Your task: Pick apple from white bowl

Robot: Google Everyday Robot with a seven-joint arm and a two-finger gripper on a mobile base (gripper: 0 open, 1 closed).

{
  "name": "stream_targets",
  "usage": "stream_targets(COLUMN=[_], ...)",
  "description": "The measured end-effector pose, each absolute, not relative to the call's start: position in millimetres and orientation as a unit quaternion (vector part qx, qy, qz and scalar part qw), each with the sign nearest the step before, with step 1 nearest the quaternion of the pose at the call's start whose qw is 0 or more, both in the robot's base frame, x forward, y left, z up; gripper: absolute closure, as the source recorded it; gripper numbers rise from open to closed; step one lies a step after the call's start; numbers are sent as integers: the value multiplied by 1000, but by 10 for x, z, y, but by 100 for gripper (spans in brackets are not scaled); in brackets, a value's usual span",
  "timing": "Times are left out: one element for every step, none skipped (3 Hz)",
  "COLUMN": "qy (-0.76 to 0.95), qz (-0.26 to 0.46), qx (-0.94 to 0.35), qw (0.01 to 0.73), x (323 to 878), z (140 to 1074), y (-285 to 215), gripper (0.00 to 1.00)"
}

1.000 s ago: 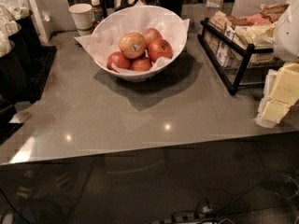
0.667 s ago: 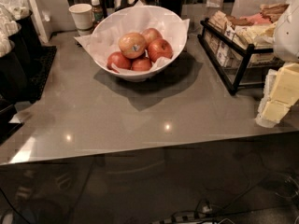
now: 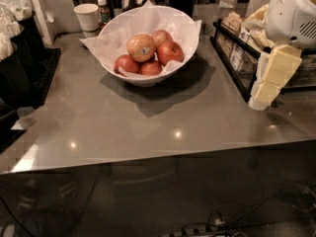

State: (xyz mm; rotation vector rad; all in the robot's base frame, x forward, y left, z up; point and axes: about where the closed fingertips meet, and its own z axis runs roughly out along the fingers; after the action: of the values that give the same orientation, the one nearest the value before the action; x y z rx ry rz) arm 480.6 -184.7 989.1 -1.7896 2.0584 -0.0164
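The apple (image 3: 141,47), the largest and palest, yellowish-orange with a small dark sticker, lies on top of several smaller red apples (image 3: 170,51) in the white bowl (image 3: 183,19). The bowl is lined with crumpled white paper and stands at the back middle of the grey counter. My gripper (image 3: 260,100), pale yellow under the white arm housing (image 3: 294,14), hangs at the right edge of the counter, well to the right of the bowl and apart from it. It holds nothing that I can see.
A white paper cup (image 3: 87,18) and a small bottle (image 3: 102,10) stand behind the bowl on the left. A black wire rack with packets (image 3: 236,49) sits to the right, just behind the gripper. Black holders (image 3: 19,58) line the left side.
The arm and gripper have shifted slightly left and up, closer to the rack's front. The bowl and apples have not moved.
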Motion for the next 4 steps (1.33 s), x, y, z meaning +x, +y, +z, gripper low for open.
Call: stream_targets(qy=[688,647,647,645], qz=[34,59,55,61], qx=[-686,-721,-719,-709], qw=[235,242,249,277], x=[5223,5476,5502,5543], z=[9986,10033,10064,10106], y=[-1412,-988,-966,-957], gripper=[0,0,0,0])
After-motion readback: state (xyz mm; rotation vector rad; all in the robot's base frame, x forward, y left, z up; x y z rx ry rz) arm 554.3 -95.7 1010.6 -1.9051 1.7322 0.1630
